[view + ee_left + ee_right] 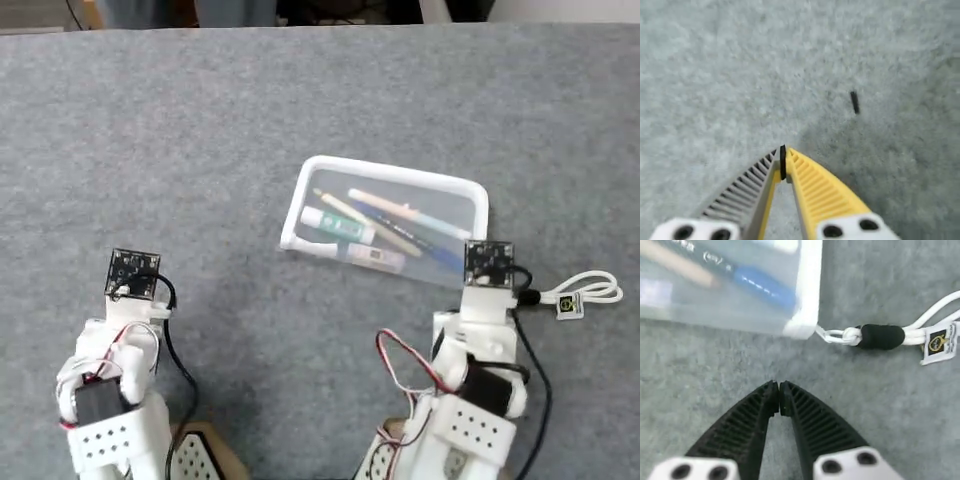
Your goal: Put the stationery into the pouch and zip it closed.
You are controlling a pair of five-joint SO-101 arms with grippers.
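A clear pouch with a white rim (392, 173) lies flat on the grey mat, right of centre. Inside it lie several pens and a glue stick (372, 228). Its white pull cord (592, 286) with a small tag trails off to the right. In the right wrist view my right gripper (778, 391) is shut on nothing, just short of the pouch's corner (808, 300) and the cord's black stopper (882, 336). A blue pen (760, 282) shows through the pouch wall. My left gripper (783, 163) is shut over bare mat, far left of the pouch.
The left arm (118, 345) and the right arm (478, 350) stand at the table's near edge. A small black speck (854, 102) lies on the mat ahead of the left gripper. Open grey mat (200, 130) stretches behind and left of the pouch.
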